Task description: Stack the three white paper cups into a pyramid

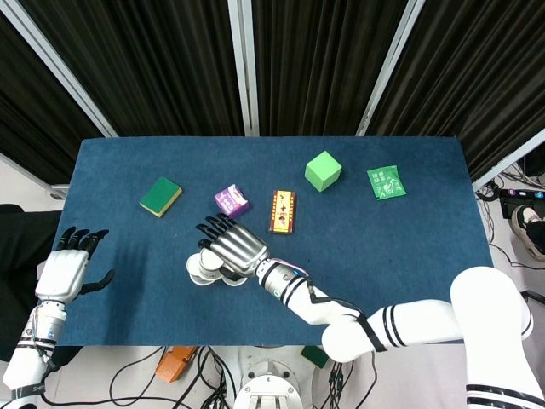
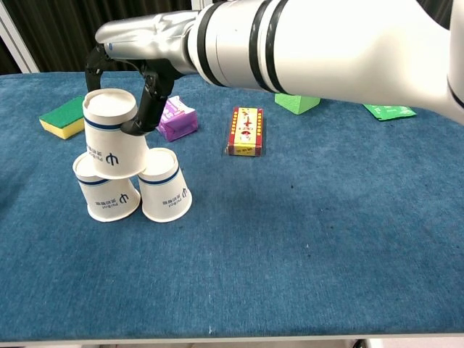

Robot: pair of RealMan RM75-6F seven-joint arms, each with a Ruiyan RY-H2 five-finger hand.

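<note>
Two white paper cups stand upside down and side by side on the blue table, the left one (image 2: pixel 107 194) and the right one (image 2: pixel 166 194). The third cup (image 2: pixel 112 135) sits upside down on top of them, slightly tilted and more over the left cup. My right hand (image 2: pixel 142 51) reaches in from the right and grips this top cup, with dark fingers (image 2: pixel 149 101) against its side. In the head view the right hand (image 1: pixel 232 249) covers part of the cup group (image 1: pixel 201 269). My left hand (image 1: pixel 71 269) hovers open at the table's left edge, holding nothing.
Behind the cups lie a green and yellow sponge (image 2: pixel 71 118), a purple box (image 2: pixel 178 118), a red and yellow box (image 2: pixel 246 131), a green cube (image 1: pixel 323 170) and a green packet (image 1: pixel 386 182). My right forearm spans the upper chest view.
</note>
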